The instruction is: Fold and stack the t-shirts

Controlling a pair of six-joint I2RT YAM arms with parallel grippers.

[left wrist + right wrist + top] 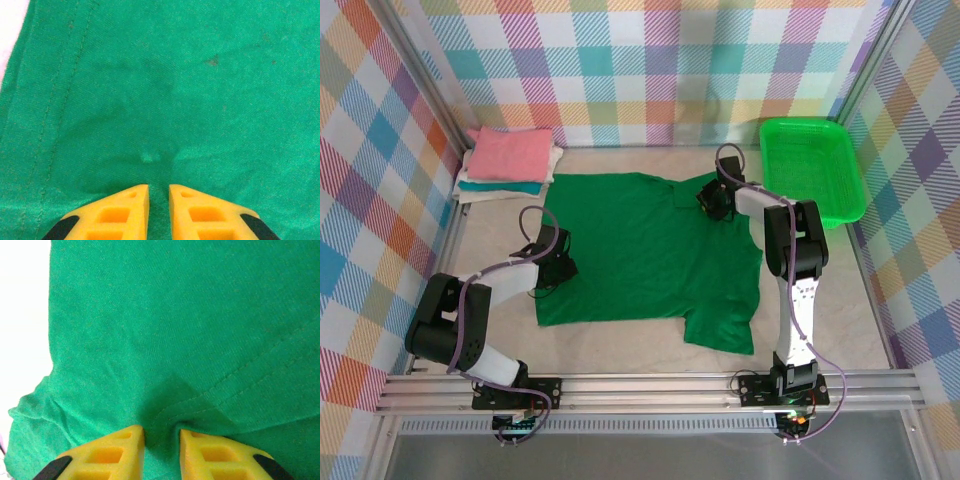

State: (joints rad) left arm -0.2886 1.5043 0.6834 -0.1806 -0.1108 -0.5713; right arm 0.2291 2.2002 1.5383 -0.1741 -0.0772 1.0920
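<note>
The left gripper (159,189) has its yellow jaws almost together, with a thin strip of the dark green t-shirt (640,250) in the narrow gap, beside a stitched edge. The right gripper (162,430) is part open at a puckered fold by a sleeve seam. The shirt lies spread flat mid-table. From above, both wrists hide their fingertips. The folded stack (505,175) shows mere edges beneath the pink shirt (512,150).

Beige table (620,345): dark green t-shirt (640,250) spread flat; folded shirt stack (508,165) far-left; green basket (810,165) far-right.
</note>
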